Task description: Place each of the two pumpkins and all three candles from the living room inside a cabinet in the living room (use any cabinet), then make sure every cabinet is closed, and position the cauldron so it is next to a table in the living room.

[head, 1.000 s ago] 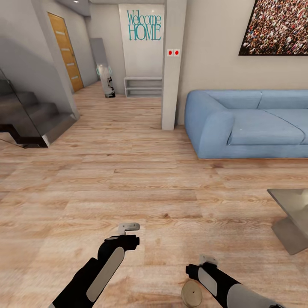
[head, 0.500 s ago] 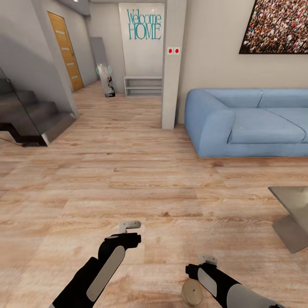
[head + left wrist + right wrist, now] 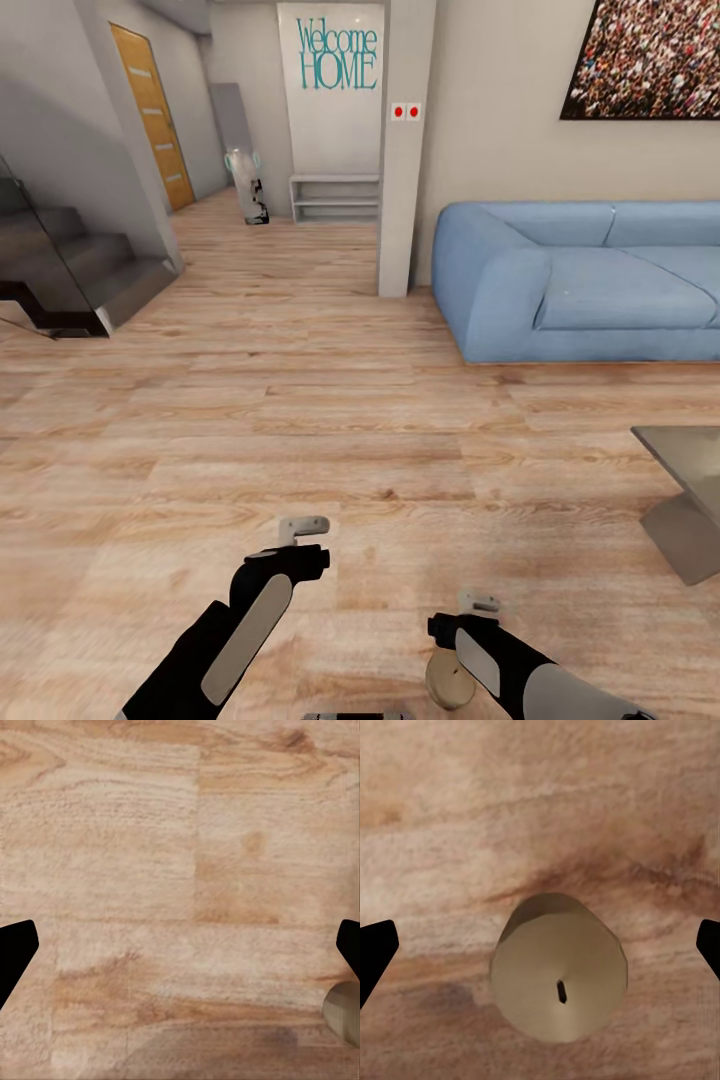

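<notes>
I stand on a light wood plank floor with both my arms hanging low in front of me. My left gripper points down at bare boards, and in my left wrist view its two dark fingertips sit far apart at the edges, so those jaws are wide with nothing between them. My right gripper hovers just above a candle, a stubby tan cylinder standing upright on the floor with its small dark wick up. In my right wrist view the candle lies between my spread fingertips but apart from both, so these jaws are wide too and hold nothing. A corner of the same candle shows at the edge of my left wrist view.

Ahead to my right is a blue sofa against the wall, with a grey table nearer me. To my left are dark stairs. Farther off stand a pillar, a "Welcome HOME" sign and a wooden door.
</notes>
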{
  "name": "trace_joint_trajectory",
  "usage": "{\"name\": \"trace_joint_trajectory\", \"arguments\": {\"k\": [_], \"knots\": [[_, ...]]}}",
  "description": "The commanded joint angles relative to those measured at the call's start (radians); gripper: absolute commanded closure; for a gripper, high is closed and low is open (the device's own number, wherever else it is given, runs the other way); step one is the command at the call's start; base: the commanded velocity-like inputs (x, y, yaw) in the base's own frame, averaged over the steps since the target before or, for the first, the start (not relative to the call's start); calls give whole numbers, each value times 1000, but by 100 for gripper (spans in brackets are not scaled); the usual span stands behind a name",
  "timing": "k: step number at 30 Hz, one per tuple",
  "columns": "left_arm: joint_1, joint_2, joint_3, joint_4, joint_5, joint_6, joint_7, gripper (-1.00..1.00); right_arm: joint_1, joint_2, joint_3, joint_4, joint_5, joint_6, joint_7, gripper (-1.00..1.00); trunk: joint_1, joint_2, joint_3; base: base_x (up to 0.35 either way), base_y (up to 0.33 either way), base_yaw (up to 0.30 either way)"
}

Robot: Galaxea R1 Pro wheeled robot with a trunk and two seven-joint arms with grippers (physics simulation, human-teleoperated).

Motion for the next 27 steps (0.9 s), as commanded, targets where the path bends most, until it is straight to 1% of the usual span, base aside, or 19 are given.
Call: {"name": "trace_joint_trajectory", "arguments": {"k": [1,17,19,22,23,24,25,27], "knots": [[-1,0,-2,-1,9,1,13,-100,-1,0,8,-2,-6,3,-7,-100,4,-8,-4,0,0,0],[-1,0,-3,-1,9,1,18,-100,-1,-1,7,-2,-5,1,-7,-100,65,-120,-54,0,0,0],[-1,1,-2,-5,10,1,18,-100,-1,-1,7,-2,-5,1,-7,-100,66,-121,-62,0,0,0],[8,8,0,-47,12,5,18,-100,-1,-1,7,-2,-5,1,-7,-100,68,-121,-73,0,0,0],[24,11,1,-89,13,15,18,-100,-1,-1,7,-2,-5,1,-7,-100,68,-121,-77,0,0,0],[34,11,1,-112,13,23,18,-100,-1,-1,7,-2,-5,1,-7,-100,68,-122,-81,0,0,0],[55,12,7,-152,14,43,20,-100,-1,-1,7,-2,-5,1,-7,-100,69,-122,-85,0,0,0],[81,10,28,-193,15,84,26,-100,-1,-1,7,-2,-5,1,-7,-100,70,-122,-93,0,0,0]]}}
